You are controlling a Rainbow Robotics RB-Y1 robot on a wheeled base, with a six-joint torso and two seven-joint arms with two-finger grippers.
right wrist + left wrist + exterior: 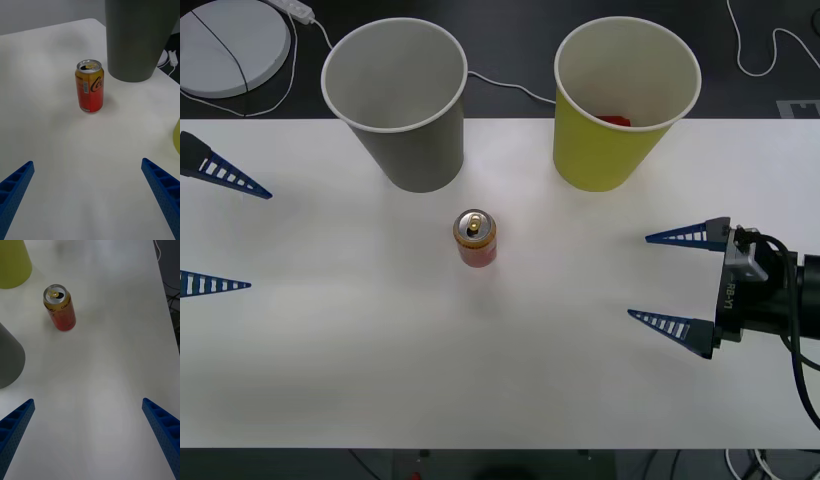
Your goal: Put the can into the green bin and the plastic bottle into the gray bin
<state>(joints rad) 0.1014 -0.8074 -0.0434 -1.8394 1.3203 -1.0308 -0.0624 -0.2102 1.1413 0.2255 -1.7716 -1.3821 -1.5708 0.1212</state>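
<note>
The can [475, 238] [90, 87] [60, 308], orange-red with a silver top, stands upright on the white table, just in front of the gray bin [395, 100] [137, 37] [9, 360]. To the right of that stands the green bin [625, 100] [13, 262], with something red lying inside it. My left gripper [260, 240] [88, 400] is open at the table's left edge, well clear of the can. Over at the right side my right gripper [638, 276] [87, 162] is open too, its fingers pointing toward the can. The plastic bottle is out of view.
Behind the table lie a round white device [230, 40] and white cables [770, 50] on the dark floor. The white table [500, 380] runs bare from the can to its front edge.
</note>
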